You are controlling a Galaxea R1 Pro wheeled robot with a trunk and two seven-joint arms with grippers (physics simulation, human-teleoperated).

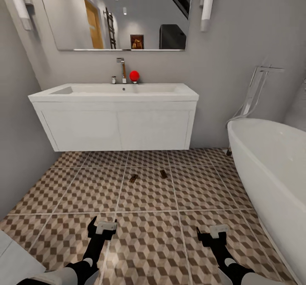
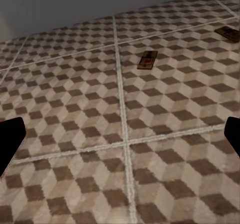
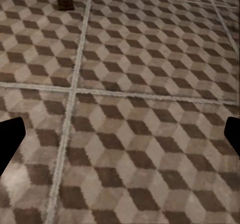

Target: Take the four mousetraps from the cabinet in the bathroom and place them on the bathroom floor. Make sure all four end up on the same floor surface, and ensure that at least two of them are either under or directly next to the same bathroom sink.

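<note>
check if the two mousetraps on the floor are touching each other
Apart. The head view shows the left mousetrap and the right mousetrap with patterned floor tile between them; the left wrist view shows the same gap.

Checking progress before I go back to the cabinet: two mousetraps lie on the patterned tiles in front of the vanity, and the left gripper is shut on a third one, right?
Not quite. The head view shows two mousetraps on the floor before the vanity, but the left gripper is open and empty, as the left wrist view confirms.
</note>
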